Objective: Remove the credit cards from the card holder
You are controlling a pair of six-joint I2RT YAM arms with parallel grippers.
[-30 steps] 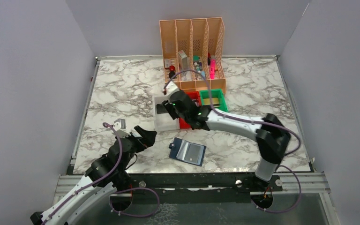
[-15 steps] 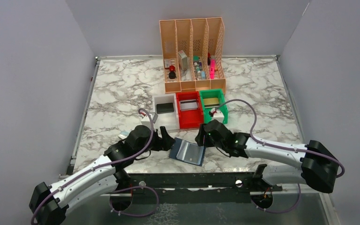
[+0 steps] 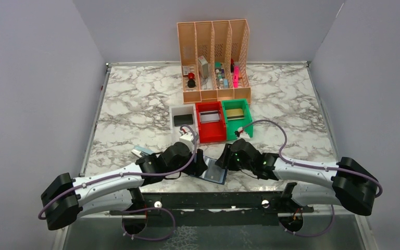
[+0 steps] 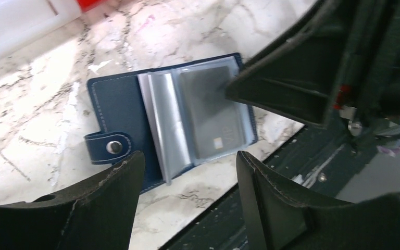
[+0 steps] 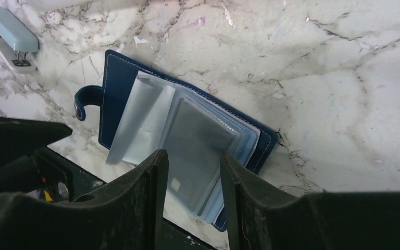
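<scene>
The navy card holder (image 3: 213, 173) lies open near the table's front edge, its snap tab on the left (image 4: 108, 147). A grey credit card (image 5: 198, 143) sits inside its top see-through pocket (image 4: 213, 112). My left gripper (image 3: 200, 163) hovers at the holder's left side, open and empty (image 4: 187, 156). My right gripper (image 3: 224, 157) is over the holder's right panel, open, its fingers straddling the pocketed card from above (image 5: 194, 155). Other credit cards lie in the bins: a black one (image 3: 183, 119), a silver one (image 3: 210, 116) and a gold one (image 3: 234, 112).
White bin (image 3: 174, 112), red bin (image 3: 211, 136) and green bin (image 3: 248, 113) stand in a row behind the holder, the tall orange file rack (image 3: 213, 57) beyond them. A light-blue stapler (image 3: 141, 151) lies left of the holder. The table's front edge and a dark rail run just below it.
The left arm has swung right to the holder's left side. The right arm came down from the bins to the holder and edged closer. Both pairs of jaws have narrowed.
</scene>
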